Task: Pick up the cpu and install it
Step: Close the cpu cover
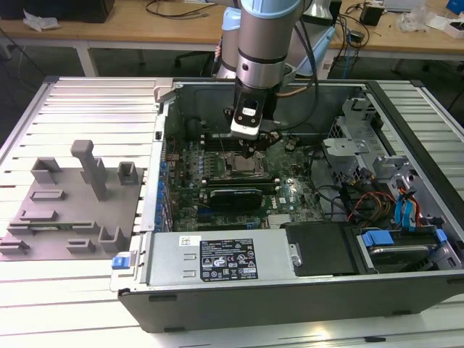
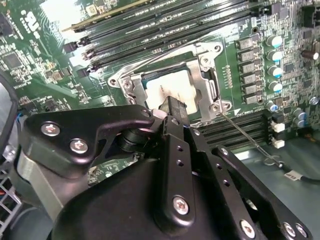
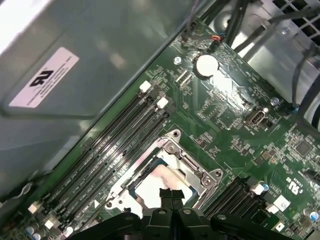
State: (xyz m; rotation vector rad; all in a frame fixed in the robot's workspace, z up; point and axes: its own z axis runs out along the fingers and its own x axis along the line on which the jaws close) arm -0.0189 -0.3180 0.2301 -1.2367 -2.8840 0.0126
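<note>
The cpu (image 2: 161, 86) lies flat inside the open motherboard socket, its pale silver top (image 3: 149, 186) showing within the metal socket frame (image 3: 172, 146). My gripper (image 3: 171, 194) hangs directly over it with its two black fingertips pressed together, at or just above the chip's top. In the second wrist view the gripper (image 2: 173, 106) covers part of the chip's near edge. From the exterior view the gripper (image 1: 254, 150) stands low over the socket (image 1: 243, 167) in the middle of the open computer case. I cannot tell whether the tips touch the chip.
Memory slots (image 3: 117, 142) run along both sides of the socket. The thin socket lever (image 2: 241, 132) sticks out beside it. The power supply (image 1: 217, 257) closes the case's near side. Drive cages and cables (image 1: 377, 206) fill the exterior view's right. A grey fixture (image 1: 72, 206) sits outside on the left.
</note>
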